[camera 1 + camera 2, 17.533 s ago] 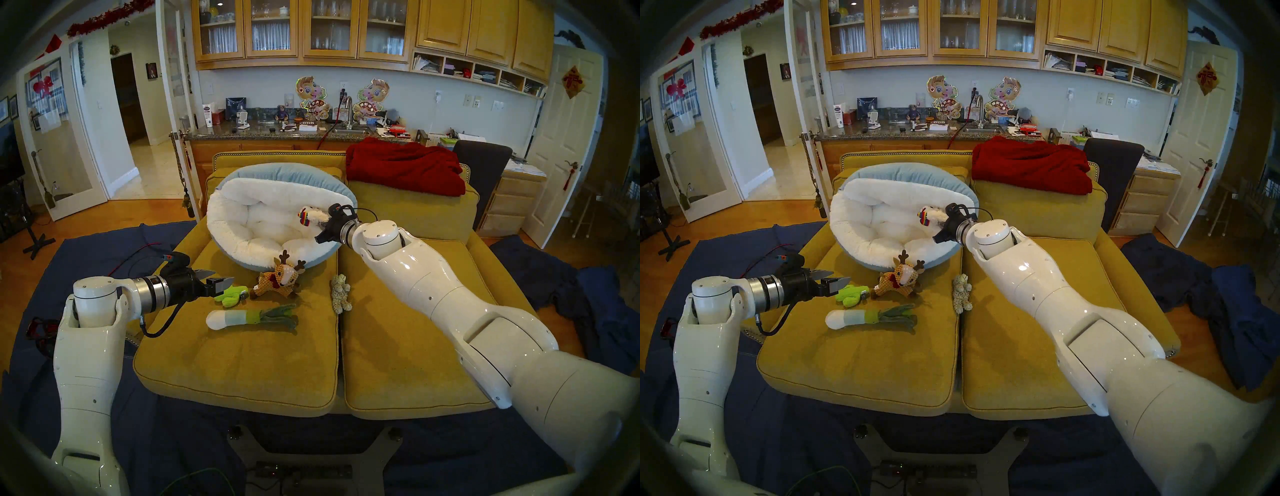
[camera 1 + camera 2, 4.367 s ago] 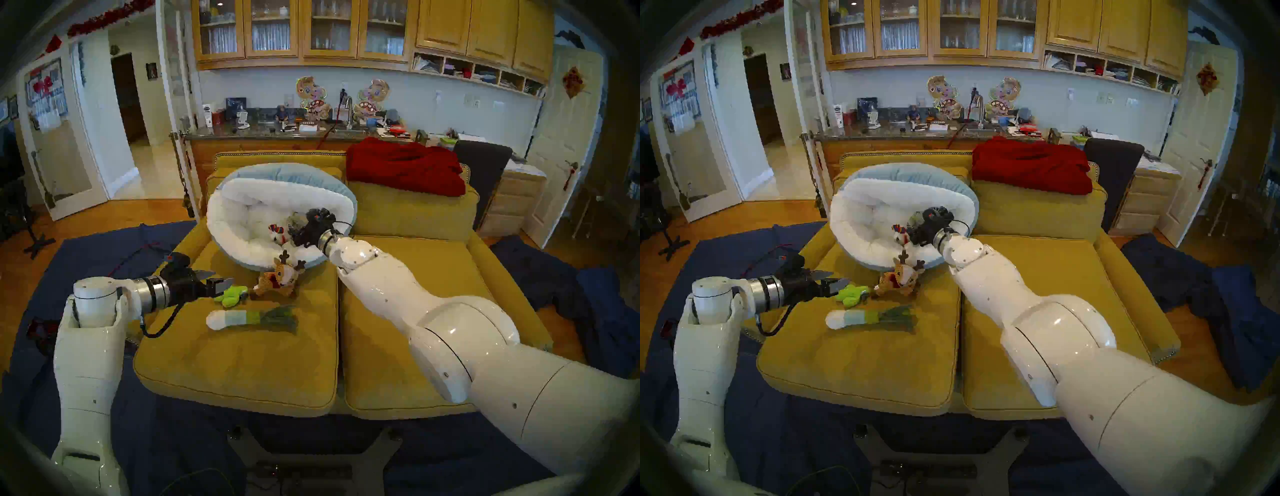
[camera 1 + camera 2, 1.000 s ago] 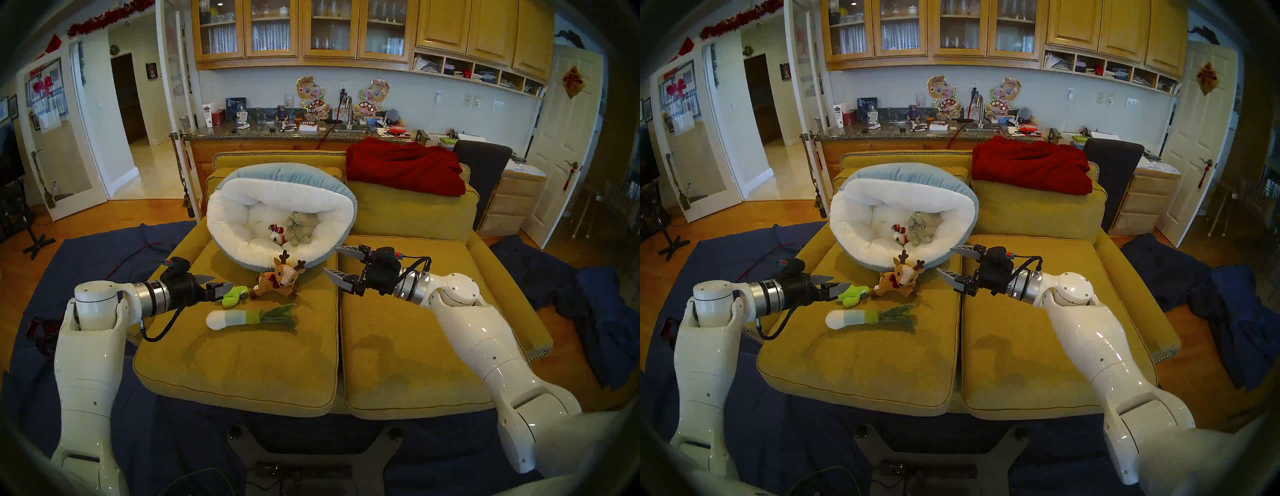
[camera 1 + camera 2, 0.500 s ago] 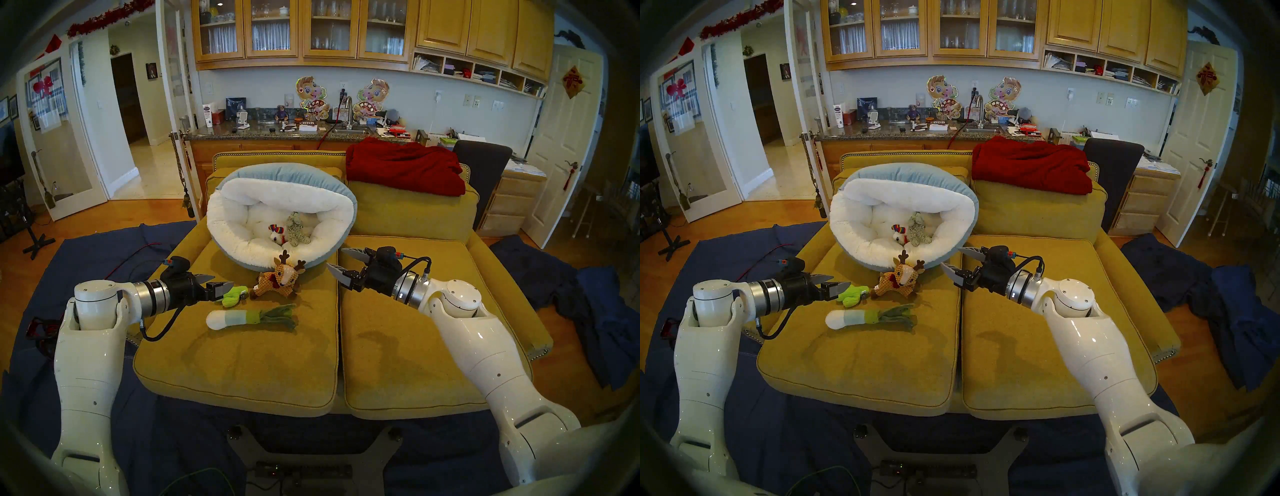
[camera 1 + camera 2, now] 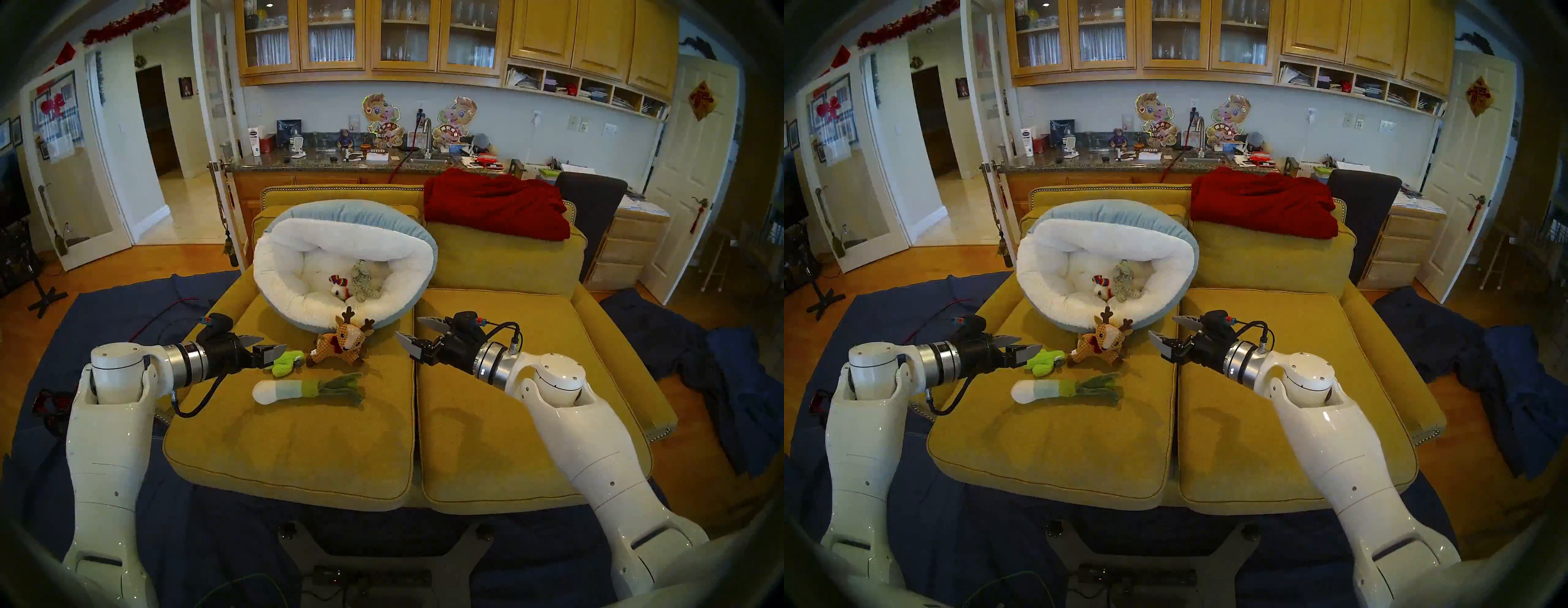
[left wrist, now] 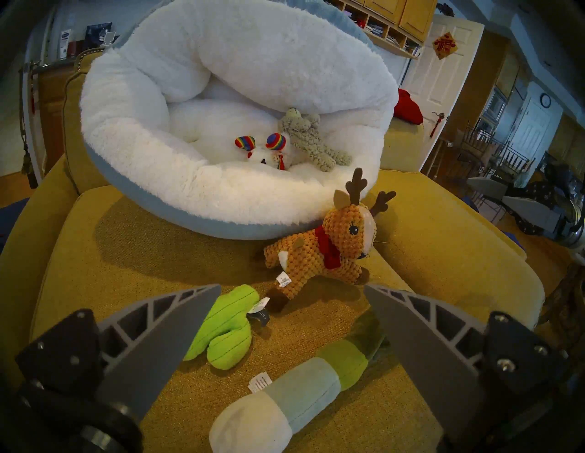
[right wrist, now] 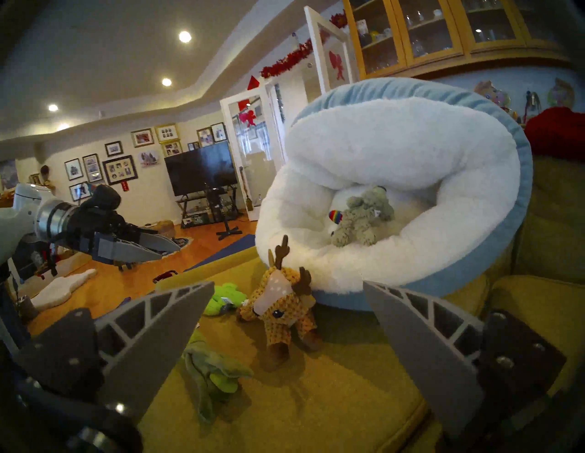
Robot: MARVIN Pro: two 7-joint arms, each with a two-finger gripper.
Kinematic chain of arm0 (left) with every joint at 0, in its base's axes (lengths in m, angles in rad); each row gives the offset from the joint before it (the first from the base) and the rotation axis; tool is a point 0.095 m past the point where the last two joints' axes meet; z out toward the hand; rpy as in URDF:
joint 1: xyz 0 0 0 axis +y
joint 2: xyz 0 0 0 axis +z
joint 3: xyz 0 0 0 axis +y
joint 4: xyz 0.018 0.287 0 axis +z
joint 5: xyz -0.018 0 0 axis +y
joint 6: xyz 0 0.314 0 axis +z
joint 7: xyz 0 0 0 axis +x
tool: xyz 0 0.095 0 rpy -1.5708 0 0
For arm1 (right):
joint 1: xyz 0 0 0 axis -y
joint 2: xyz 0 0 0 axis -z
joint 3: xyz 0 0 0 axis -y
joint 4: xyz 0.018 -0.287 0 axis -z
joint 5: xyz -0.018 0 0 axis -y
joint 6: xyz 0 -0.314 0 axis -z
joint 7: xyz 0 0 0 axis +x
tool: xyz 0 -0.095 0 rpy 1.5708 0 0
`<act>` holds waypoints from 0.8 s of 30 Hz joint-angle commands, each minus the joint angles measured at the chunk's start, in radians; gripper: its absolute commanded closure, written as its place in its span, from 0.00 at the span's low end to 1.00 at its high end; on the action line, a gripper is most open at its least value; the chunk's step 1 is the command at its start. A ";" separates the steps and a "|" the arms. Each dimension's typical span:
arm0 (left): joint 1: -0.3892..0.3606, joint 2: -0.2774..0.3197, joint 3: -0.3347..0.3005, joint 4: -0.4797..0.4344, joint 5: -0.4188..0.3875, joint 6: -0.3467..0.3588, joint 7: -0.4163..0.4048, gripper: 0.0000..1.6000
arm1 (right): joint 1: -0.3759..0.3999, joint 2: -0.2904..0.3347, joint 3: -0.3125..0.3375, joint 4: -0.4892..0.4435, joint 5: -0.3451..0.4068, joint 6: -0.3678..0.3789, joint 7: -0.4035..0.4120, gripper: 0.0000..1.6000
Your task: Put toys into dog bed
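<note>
Nearest us, the white-and-green plush leek (image 5: 305,388), lime-green plush cactus (image 5: 286,363) and brown knitted reindeer (image 5: 341,341) lie on the mustard sofa cushion (image 5: 297,450). Our left gripper (image 5: 268,344) and right gripper (image 5: 413,331) hover released, empty. Beyond, the round blue-and-white fluffy dog bed (image 5: 297,297) holds the white rainbow-eared plush (image 5: 338,288) and grey-beige lumpy plush (image 5: 362,281).

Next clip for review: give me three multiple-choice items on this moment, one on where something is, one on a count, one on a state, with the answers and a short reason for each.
1. Where is the reindeer toy?
A. inside the dog bed
B. on the sofa cushion against the dog bed's front rim
C. on the red blanket

2. How many toys lie inside the dog bed?
A. two
B. none
C. four

3. What state is the right gripper in?
A. shut on the leek
B. shut and empty
C. open and empty

Answers: 1 B, it lies on the yellow cushion by the rim. 2 A, only the white rainbow toy and the grey plush are inside. 3 C, its fingers stand apart with nothing between.
</note>
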 commanded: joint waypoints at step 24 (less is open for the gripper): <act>-0.034 0.001 -0.006 -0.034 -0.010 -0.001 -0.002 0.00 | -0.189 -0.020 0.071 -0.359 -0.071 0.221 -0.312 0.00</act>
